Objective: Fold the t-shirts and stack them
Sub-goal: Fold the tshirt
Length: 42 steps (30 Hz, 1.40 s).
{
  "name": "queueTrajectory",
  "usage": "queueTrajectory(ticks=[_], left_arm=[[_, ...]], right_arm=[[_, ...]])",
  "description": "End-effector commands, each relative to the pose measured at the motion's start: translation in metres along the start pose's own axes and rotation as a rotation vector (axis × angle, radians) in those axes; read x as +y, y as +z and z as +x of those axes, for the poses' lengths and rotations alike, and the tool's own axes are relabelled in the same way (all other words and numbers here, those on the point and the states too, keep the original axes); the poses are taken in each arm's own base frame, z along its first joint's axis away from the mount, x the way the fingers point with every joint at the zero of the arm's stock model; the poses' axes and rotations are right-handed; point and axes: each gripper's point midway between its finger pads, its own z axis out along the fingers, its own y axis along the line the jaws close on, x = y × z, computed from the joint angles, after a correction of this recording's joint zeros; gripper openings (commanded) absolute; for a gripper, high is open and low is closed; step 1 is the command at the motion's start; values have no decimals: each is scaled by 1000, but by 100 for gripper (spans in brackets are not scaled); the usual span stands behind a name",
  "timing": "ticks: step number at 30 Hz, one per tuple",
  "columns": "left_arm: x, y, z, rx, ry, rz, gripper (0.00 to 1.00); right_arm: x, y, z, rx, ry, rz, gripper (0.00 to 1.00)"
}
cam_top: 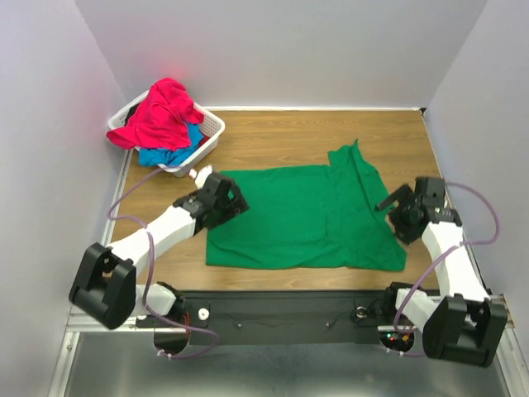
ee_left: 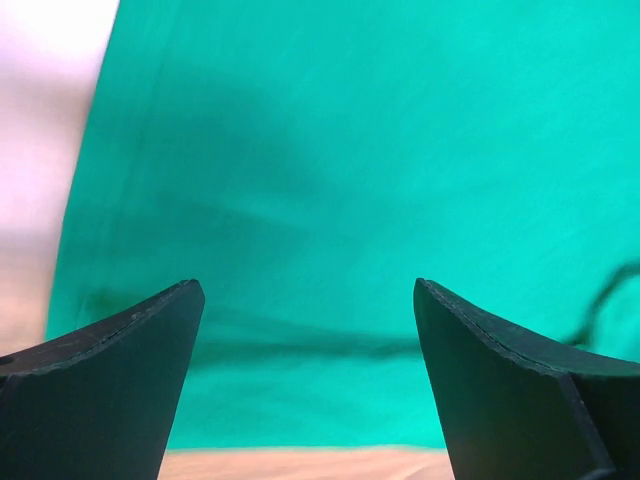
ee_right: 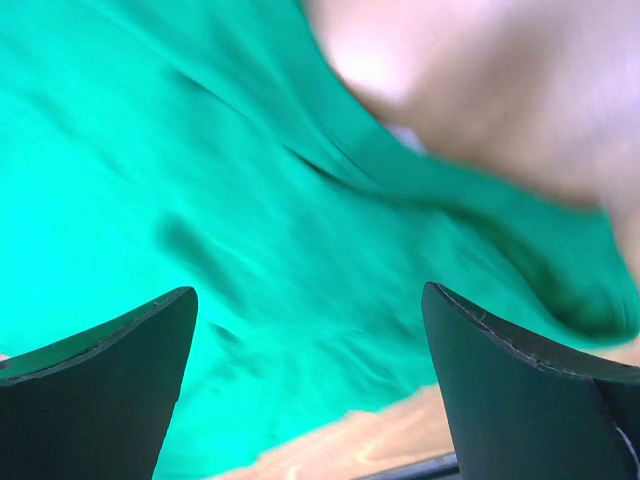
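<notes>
the blue t-shirt (cam_top: 169,155) is mostly buried under the pinkish-red t-shirt (cam_top: 165,112) in the basket (cam_top: 213,132). in the right wrist view the green t-shirt (ee_right: 200,200) is blurred and cut off at the edges.

1. The basket (cam_top: 213,132) stands in the far left corner of the table (cam_top: 273,136).
2. In the basket, the top shirt (cam_top: 165,112) lies heaped on the lower shirt (cam_top: 169,155) and hangs over the left rim.
3. The flat shirt (cam_top: 297,219) lies spread from the table's middle to near its near edge, more to the right.
4. The left gripper (cam_top: 240,201) is above the flat shirt's left part.
5. The right gripper (cam_top: 391,211) is at its right edge.
</notes>
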Motion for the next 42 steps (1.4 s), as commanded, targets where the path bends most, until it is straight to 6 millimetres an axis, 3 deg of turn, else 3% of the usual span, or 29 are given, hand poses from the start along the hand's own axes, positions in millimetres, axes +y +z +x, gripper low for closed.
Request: queueTrajectory(ticks=[1, 2, 3, 4, 6, 8, 9, 10, 11, 14, 16, 18, 22, 31, 36, 42], left_arm=[[-26, -1, -63, -142, 64, -42, 99], [-31, 1, -74, -158, 67, -45, 98], [-37, -1, -96, -192, 63, -38, 98], [-37, 9, -101, -189, 66, -54, 98], [-41, 14, -130, -228, 48, -65, 99], [-32, 33, -138, -203, 69, -125, 98], [-32, 38, -145, -208, 73, -142, 98], [-40, 38, -160, -235, 77, -143, 98], [-32, 51, -160, -224, 99, -204, 98], [-34, 71, -174, -228, 123, -245, 98], [-38, 78, -185, -238, 128, -253, 97], [-38, 93, -188, -229, 142, -273, 92], [-38, 116, -186, -206, 152, -287, 86], [-29, 147, -180, -189, 157, -337, 72], [-24, 156, -171, -158, 160, -344, 55], [-22, 158, -156, -122, 161, -308, 14]], right_arm=[[48, -16, -71, -176, -137, -44, 100], [55, -16, -78, -181, -161, -52, 100], [77, -24, -96, -223, -180, -100, 100], [84, -23, -102, -225, -203, -112, 100], [98, -7, -113, -207, -226, -113, 100], [119, -6, -127, -209, -253, -149, 100], [122, 9, -127, -181, -264, -138, 100], [135, 6, -138, -207, -276, -169, 100], [138, 15, -139, -193, -278, -162, 100], [163, 18, -151, -230, -299, -213, 100], [169, 32, -150, -205, -332, -216, 100], [180, 34, -149, -203, -365, -228, 100], [177, 53, -141, -170, -396, -201, 100], [177, 63, -134, -145, -407, -204, 100], [176, 65, -135, -151, -413, -198, 100], [195, 74, -153, -196, -469, -185, 100]])
